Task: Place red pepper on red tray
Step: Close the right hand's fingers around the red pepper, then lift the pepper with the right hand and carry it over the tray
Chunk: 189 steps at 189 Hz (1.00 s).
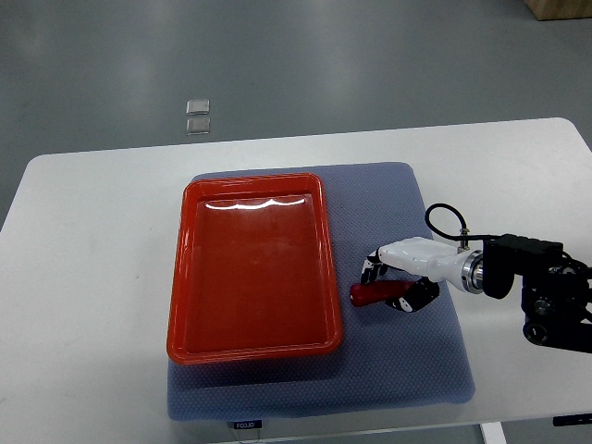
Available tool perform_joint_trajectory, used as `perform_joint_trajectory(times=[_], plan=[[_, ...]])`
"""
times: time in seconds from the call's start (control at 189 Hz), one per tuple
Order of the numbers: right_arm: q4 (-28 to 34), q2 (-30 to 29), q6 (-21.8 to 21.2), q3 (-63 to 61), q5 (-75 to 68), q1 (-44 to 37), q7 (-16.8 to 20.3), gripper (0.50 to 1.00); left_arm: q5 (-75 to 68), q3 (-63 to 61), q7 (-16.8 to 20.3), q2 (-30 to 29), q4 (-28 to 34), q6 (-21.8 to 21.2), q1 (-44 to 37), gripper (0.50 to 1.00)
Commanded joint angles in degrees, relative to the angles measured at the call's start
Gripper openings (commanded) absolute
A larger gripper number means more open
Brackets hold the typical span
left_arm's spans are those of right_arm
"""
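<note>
A white bench (92,240) is seen from above, with a blue-grey mat (407,370) spread over its middle. A red tray (252,268) is laid on the left part of the mat, its long sides running away from the robot, and nothing is held in it. The right hand (396,277) is reached in from the right edge, its white palm turned over the mat just right of the tray. Its fingers (372,269) are curled around the pepper (370,293), which is gripped at its right end while its red tip is pointed toward the tray. The pepper is kept low over the mat, beside the tray's right rim but outside it; whether it touches the mat cannot be told. A black cable (442,215) is looped above the wrist. Two small clear squares (197,116) are seen on the grey floor (370,55) beyond the bench.
</note>
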State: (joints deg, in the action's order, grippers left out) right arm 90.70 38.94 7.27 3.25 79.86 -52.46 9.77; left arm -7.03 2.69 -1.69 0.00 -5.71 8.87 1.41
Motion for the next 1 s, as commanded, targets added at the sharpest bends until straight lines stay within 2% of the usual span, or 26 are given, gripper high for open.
perform_joint_trajectory(times=[0.0, 0.132, 0.196, 0.46, 0.545, 0.724, 0.83, 0.994], plan=[[-0.26, -0.09, 0.02, 0.00, 0.03, 0.34, 0.07, 0.578, 0.00, 0.03, 0.02, 0.00, 0.00, 0.01, 0.00, 1.000], [-0.26, 0.18, 0.11, -0.18, 0.12, 0.96, 0.07, 0.513, 0.00, 0.03, 0.02, 0.00, 0.00, 0.01, 0.00, 1.000], [-0.26, 0.53, 0.28, -0.79, 0.12, 1.05, 0.07, 0.500, 0.00, -0.05, 0.02, 0.00, 0.00, 0.01, 0.00, 1.000], [-0.26, 0.53, 0.55, -8.00, -0.50, 0.08, 0.07, 0.500, 0.00, 0.03, 0.02, 0.00, 0.00, 0.01, 0.00, 1.000], [-0.79, -0.70, 0.28, -8.79, -0.68, -2.82, 0.07, 0.500, 0.00, 0.03, -0.07, 0.00, 0.00, 0.01, 0.00, 1.000], [-5.71, -8.88, -0.15, -9.05, -0.50, -6.86, 0.07, 0.502, 0.00, 0.03, 0.02, 0.00, 0.00, 0.01, 0.00, 1.000], [-8.09, -14.68, -1.82, -9.05, -0.06, -8.45, 0.07, 0.502, 0.00, 0.03, 0.02, 0.00, 0.00, 0.01, 0.00, 1.000], [-14.41, -23.99, -2.79, -9.05, 0.29, -9.68, 0.16, 0.513, 0.00, 0.03, 0.02, 0.00, 0.00, 0.01, 0.00, 1.000]])
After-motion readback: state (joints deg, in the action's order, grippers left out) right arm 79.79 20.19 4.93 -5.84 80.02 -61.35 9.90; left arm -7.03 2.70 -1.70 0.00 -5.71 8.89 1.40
